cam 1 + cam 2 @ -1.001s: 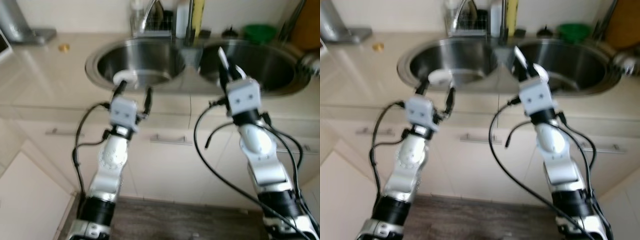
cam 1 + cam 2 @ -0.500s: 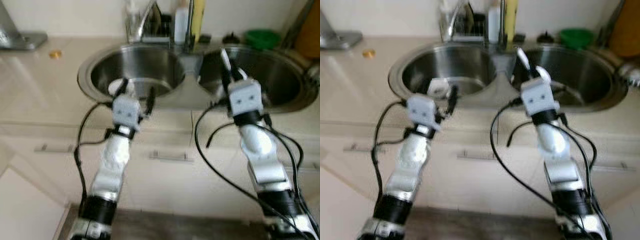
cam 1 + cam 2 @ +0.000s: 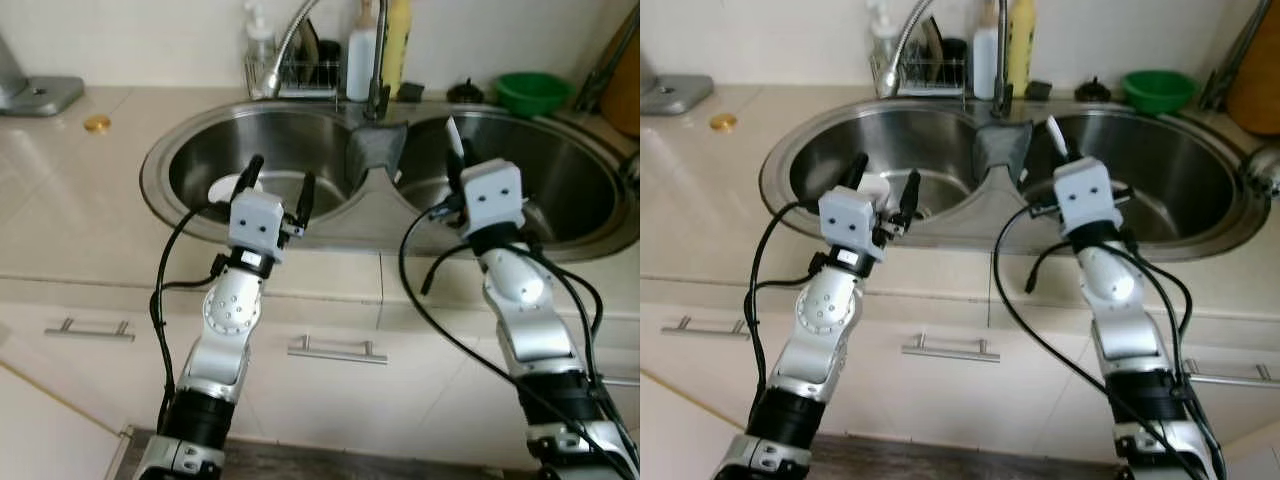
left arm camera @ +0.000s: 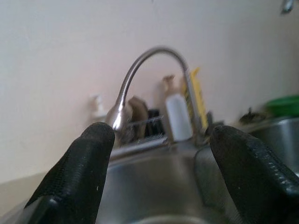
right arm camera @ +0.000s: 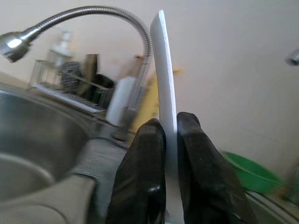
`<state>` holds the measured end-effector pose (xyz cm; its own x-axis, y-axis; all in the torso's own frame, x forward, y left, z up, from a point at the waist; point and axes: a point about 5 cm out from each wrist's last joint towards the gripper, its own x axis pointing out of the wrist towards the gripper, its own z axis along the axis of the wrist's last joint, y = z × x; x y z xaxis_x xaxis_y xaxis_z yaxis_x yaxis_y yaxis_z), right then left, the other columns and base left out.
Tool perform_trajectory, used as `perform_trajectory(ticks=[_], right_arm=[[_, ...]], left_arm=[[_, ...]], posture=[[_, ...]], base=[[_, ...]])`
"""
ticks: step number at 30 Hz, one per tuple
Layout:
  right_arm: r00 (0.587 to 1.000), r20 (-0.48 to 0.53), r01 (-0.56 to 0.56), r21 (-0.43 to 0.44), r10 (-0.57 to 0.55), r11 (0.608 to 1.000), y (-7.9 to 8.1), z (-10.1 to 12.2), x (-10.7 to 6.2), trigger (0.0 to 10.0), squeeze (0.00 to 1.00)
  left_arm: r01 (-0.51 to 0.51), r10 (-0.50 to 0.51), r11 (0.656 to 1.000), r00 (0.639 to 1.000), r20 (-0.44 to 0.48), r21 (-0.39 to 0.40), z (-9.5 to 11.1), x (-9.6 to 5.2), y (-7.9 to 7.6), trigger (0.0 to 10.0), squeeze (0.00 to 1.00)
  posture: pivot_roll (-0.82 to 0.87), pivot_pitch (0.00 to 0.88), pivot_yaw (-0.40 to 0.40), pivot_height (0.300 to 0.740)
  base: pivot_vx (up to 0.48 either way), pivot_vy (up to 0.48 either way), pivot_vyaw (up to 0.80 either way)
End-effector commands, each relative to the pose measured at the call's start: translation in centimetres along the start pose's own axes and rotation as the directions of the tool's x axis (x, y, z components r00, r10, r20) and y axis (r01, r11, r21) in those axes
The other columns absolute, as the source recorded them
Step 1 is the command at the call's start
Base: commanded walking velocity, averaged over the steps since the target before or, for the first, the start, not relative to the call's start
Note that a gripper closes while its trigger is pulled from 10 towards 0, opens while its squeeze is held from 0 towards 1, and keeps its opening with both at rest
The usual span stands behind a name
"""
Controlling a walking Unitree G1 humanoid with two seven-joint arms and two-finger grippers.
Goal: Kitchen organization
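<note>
Right gripper (image 5: pixel 166 135) pinching a thin white plate (image 5: pixel 164 79) upright above the double sink's (image 3: pixel 160 155) right basin, left gripper (image 3: pixel 277 182) spread wide over the left basin, gooseneck faucet (image 3: pixel 290 35), bottles and green bowl (image 3: pixel 532 92) behind the sink

The bench (image 3: pixel 70 190) is pale beige, and the double sink (image 3: pixel 400 230) set in it is brushed steel. The right end effector (image 5: pixel 169 128) has black fingers pinched on a thin white plate (image 5: pixel 164 79). The left end effector (image 3: pixel 276 188), also black-fingered on a silver-grey body, hangs over a white dish (image 3: pixel 232 187). Beyond it stand a yellow bottle (image 3: pixel 397 40) and a white bottle (image 3: pixel 361 55). Beyond the right end effector sits a green bowl (image 3: pixel 531 92).
</note>
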<state>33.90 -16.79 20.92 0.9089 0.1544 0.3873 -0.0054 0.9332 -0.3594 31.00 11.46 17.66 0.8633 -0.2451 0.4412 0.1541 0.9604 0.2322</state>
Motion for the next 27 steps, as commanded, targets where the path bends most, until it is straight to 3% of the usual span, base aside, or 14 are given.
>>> perform_trajectory(ticks=[1,2,5,6,9,11,13,14,15,16,19,27], right_arm=[[0.999,-0.042,0.007,0.033,-0.006,0.999,-0.3,-0.5,0.6,10.0,0.00],[0.993,-0.119,0.028,0.087,-0.018,0.996,-1.0,-1.4,1.9,10.0,0.00],[0.984,-0.175,0.036,0.116,-0.015,0.993,-1.5,-2.1,2.7,10.0,0.00],[0.971,-0.239,0.023,0.126,0.008,0.992,-1.7,-3.3,3.1,10.0,0.00],[0.933,-0.359,0.042,0.160,0.019,0.986,-2.2,-5.3,3.0,10.0,0.00],[0.921,-0.390,0.086,0.209,0.002,0.974,-2.8,-5.9,2.9,10.0,0.00],[0.883,-0.469,0.167,0.267,-0.024,0.949,-3.6,-6.9,2.6,10.0,0.00],[0.870,-0.491,0.203,0.301,-0.031,0.932,-3.9,-7.1,2.6,10.0,0.81],[0.863,-0.504,0.232,0.335,-0.034,0.913,-4.1,-7.2,2.7,10.0,0.81],[0.863,-0.504,0.232,0.335,-0.034,0.913,-4.1,-7.2,2.7,10.0,1.00],[0.840,-0.539,0.256,0.297,-0.060,0.920,-4.6,-7.9,2.2,10.0,1.00],[0.853,-0.512,0.296,0.320,-0.099,0.900,-5.2,-7.6,2.3,10.0,1.00]], left_arm=[[0.002,-0.002,1.000,1.000,-0.023,0.011,-0.4,0.0,-0.1,10.0,0.00],[0.000,0.000,1.000,1.000,-0.024,0.015,-0.4,0.0,0.0,10.0,0.00],[-0.001,0.002,1.000,1.000,-0.025,0.017,-0.5,0.0,0.0,10.0,0.00],[-0.001,0.002,1.000,1.000,-0.029,0.019,-0.5,0.0,-0.1,10.0,0.00],[0.000,0.001,1.000,1.000,-0.030,0.020,-0.6,0.0,-0.2,10.0,0.00],[-0.001,0.001,1.000,1.000,-0.030,0.021,-0.6,0.0,-0.2,10.0,0.00],[-0.001,0.002,1.000,0.999,-0.033,0.020,-0.6,0.0,-0.3,10.0,0.00],[-0.003,0.004,1.000,0.999,-0.037,0.022,-0.7,-0.1,-0.3,10.0,0.00],[-0.004,0.005,1.000,0.999,-0.042,0.025,-0.8,-0.2,-0.2,10.0,0.00],[-0.004,0.005,1.000,0.999,-0.042,0.025,-0.8,-0.2,-0.2,10.0,0.00],[-0.004,0.005,1.000,0.999,-0.050,0.026,-0.9,-0.3,-0.3,10.0,0.00],[0.014,-0.013,1.000,0.998,-0.059,0.020,-1.0,-0.4,-0.6,10.0,0.00]], posture=[[-0.10,0.000,0.008,0.740],[-0.10,0.000,0.003,0.740],[-0.09,0.000,0.001,0.740],[-0.09,0.000,-0.003,0.740],[-0.08,0.000,-0.010,0.740],[-0.08,0.000,-0.010,0.740],[-0.08,0.000,-0.014,0.740],[-0.08,0.000,-0.014,0.740],[-0.08,0.000,-0.014,0.740],[-0.08,0.000,-0.014,0.740],[-0.08,0.000,-0.017,0.740],[-0.09,0.000,-0.010,0.740]], base=[[0.000,0.000,0.00],[0.000,0.000,0.00],[0.000,0.000,0.00],[0.000,0.000,0.00],[0.000,0.000,0.00],[0.000,0.000,0.00],[0.000,0.000,0.00],[0.000,0.000,0.00],[0.000,0.000,0.00],[0.000,0.000,0.00],[0.000,0.000,0.00],[0.000,0.000,0.00]])
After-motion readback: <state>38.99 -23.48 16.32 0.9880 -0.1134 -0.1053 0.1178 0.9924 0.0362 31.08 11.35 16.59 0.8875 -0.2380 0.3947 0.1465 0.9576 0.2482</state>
